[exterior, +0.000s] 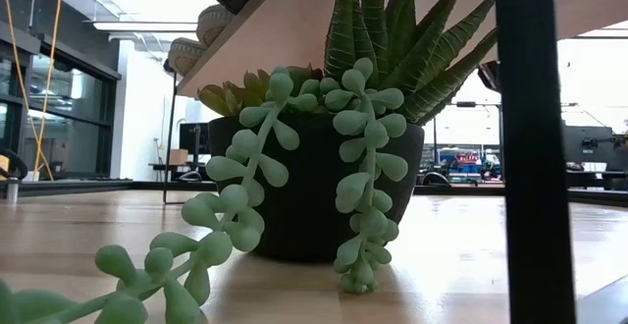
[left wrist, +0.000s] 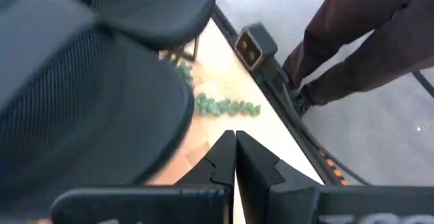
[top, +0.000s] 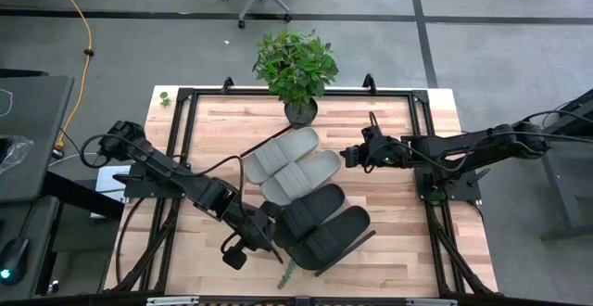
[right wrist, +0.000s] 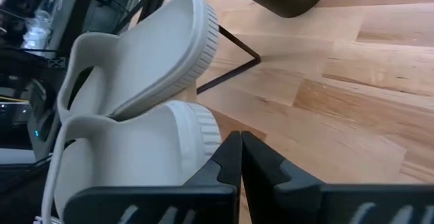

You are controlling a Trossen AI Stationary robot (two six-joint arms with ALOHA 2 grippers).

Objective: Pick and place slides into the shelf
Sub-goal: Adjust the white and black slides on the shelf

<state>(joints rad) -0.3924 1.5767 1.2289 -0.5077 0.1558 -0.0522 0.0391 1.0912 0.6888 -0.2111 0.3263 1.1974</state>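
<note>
Four slides in a diagonal row mid-worktop: two grey slides (top: pixel 290 164) toward the far edge by the potted plant (top: pixel 296 68), two black slides (top: pixel 322 225) toward the near edge. All apparently sitting on the shelf (top: pixel 355 245) already; board mostly hidden under them, only thin dark frame edges showing. Long axes roughly parallel, slanting from near-left to far-right. Left gripper (top: pixel 233 248) low by near edge, just beside the black pair, which lies to its right; fingers pressed together, holding nothing. Right gripper (top: pixel 351 156) just beside the grey pair's far-right ends, grey pair to its left; fingers likewise together, empty. Each arm nearest its own pair. Judgement: placing looks done or nrly done; any nudge to straighten black ones falls to left arm, grey ones to right.
</note>
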